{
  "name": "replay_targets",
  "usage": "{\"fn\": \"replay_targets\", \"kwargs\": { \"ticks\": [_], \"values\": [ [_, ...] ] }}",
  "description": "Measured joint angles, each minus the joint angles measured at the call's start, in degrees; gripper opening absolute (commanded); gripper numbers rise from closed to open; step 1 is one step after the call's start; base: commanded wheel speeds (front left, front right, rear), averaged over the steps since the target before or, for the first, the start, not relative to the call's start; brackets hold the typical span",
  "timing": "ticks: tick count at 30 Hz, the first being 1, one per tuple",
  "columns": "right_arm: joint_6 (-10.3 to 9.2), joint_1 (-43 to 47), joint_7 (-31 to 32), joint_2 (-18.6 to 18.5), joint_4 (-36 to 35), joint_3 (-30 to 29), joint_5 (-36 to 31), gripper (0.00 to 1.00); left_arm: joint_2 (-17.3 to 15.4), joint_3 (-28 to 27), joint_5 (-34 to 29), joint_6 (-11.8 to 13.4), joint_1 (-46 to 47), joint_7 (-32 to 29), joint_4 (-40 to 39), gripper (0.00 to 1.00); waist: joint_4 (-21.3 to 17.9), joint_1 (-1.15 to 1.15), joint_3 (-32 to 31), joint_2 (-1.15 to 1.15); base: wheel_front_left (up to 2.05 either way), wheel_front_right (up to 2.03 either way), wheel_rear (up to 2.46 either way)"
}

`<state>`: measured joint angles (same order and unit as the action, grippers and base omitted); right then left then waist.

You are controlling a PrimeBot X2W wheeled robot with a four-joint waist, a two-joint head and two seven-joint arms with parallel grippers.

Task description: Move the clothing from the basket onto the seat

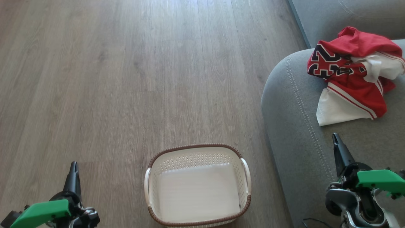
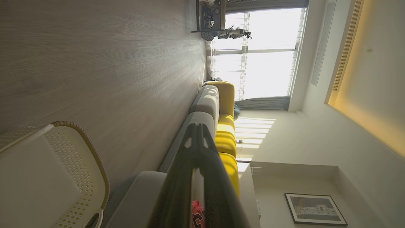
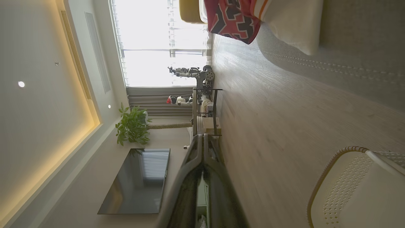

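1. Left gripper [image 1: 73, 172], two long dark fingers: pressed together, carrying nothing, over the grey wood-look plank floor [image 1: 126, 79]
2. Small rounded-rectangular cream-white perforated plastic basket [image 1: 196, 146], brown woven-look rim: bare bottom, no garment inside
3. Large light-grey fabric sofa seat [image 1: 291, 133], double-stitched rounded edge
4. Shiny red sports clothing [image 1: 351, 79], white trim, black-and-white number print: heaped on the seat near its rounded corner. My worry is that slick fabric this close to the edge slides floorward if brushed
5. Right gripper [image 1: 337, 142]: fingers pressed together, empty, near the heap. A careless swing of mine could snag the white flap
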<state>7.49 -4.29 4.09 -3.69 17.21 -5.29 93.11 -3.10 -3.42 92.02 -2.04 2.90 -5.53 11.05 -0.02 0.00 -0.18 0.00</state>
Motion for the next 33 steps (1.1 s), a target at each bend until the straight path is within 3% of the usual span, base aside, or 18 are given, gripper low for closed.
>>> {"fn": "replay_targets", "kwargs": {
  "ticks": [33],
  "values": [
    [0.0, 0.0, -0.1, -0.9, 0.0, 1.0, 1.8, 0.0, 0.4, -0.7, 0.4, 0.0, 0.1, 0.0, -0.1, 0.0, 0.0, 0.0, 0.0, 0.0, 0.0, 0.0, 0.0]
  ]
}}
